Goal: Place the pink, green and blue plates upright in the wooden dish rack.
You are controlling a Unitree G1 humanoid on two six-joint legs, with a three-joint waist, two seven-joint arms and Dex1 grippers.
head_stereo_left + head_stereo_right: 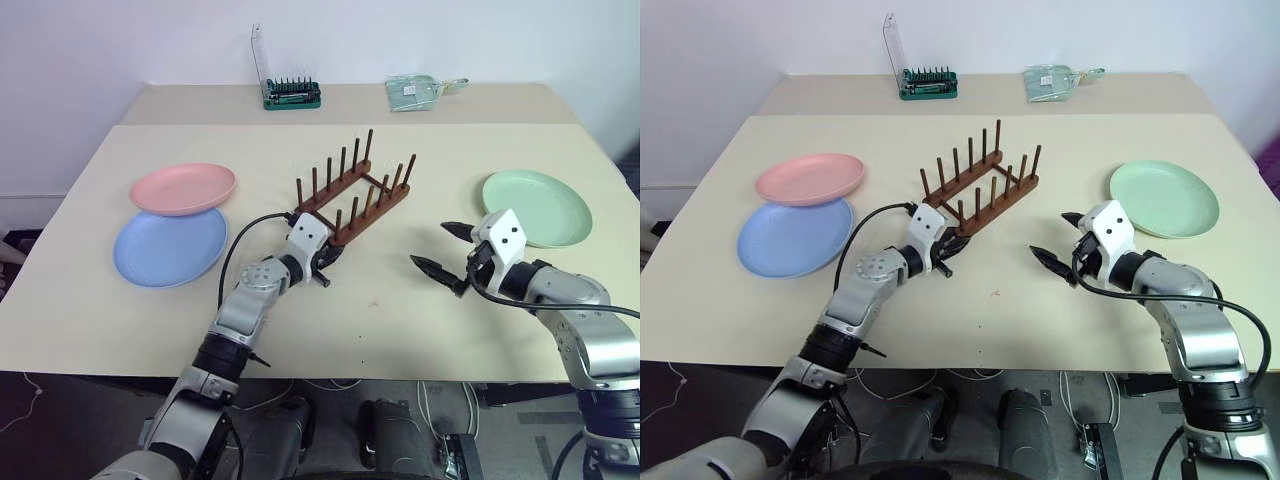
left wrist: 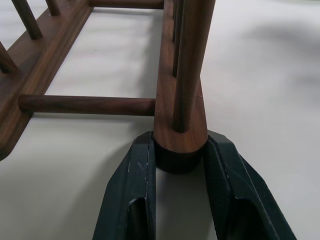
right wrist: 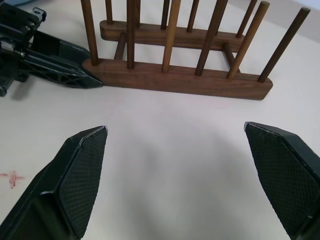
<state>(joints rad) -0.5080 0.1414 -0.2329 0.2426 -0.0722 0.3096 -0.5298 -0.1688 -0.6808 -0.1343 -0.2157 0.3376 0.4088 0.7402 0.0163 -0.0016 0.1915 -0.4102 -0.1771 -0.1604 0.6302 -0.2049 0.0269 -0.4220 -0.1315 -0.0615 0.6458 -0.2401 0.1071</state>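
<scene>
Jaws: my left gripper (image 1: 327, 262) pinches the wooden dish rack (image 1: 352, 195) rail end mid-tabletop; right gripper (image 1: 443, 248) spread wide, empty. Pink plate (image 1: 183, 187) overlaps blue plate (image 1: 169, 246) near left edge, green plate (image 1: 536, 206) near right. Risk: end-only grip could swivel the rack.

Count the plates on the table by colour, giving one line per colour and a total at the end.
Pink plate: 1
Blue plate: 1
Green plate: 1
Total: 3 plates, all lying flat on the table, none in the wooden dish rack yet.
</scene>
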